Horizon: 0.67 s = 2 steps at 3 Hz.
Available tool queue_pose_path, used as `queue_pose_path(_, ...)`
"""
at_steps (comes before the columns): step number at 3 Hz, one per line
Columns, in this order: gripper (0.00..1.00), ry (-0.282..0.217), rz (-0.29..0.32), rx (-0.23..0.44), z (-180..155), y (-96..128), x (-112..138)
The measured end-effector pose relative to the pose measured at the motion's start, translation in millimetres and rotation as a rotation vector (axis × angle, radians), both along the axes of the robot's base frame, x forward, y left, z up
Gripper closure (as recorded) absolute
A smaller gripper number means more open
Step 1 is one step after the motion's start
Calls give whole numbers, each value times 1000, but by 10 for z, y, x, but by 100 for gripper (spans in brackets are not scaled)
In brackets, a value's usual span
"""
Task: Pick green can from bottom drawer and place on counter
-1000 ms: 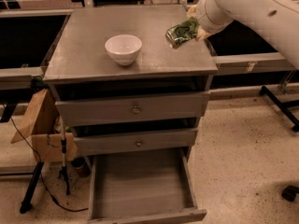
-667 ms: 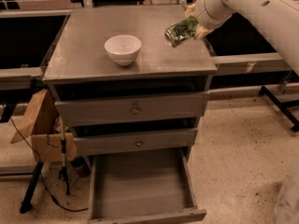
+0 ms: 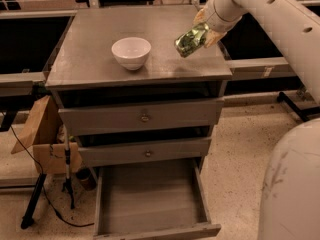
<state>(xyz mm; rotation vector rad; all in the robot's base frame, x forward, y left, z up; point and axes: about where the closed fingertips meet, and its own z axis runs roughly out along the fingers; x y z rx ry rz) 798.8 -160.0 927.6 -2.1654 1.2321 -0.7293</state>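
Note:
My gripper [image 3: 206,30] is opening around the green can [image 3: 191,40], a small shiny green can, which is tilted on its side just above the right part of the counter [image 3: 95,59]. The white arm reaches in from the upper right. The bottom drawer [image 3: 147,199] is pulled open below the two knobbed drawers, and nothing shows in its grey tray.
A white bowl [image 3: 131,52] stands on the counter left of the can. A cardboard box [image 3: 42,134] and a tripod with a cable [image 3: 37,204] stand left of the cabinet. My white base [image 3: 292,184] fills the lower right. Dark tables flank the cabinet.
The can and gripper have shifted slightly down and left over the counter's right part. My base has come into view at the lower right.

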Motion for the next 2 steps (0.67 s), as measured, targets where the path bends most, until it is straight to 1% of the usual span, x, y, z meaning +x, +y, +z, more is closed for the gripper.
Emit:
queue_pose_path(1,0,70,18,-14,-293,12,75)
queue_pose_path(2,0,74,18,-15,-315,11,78)
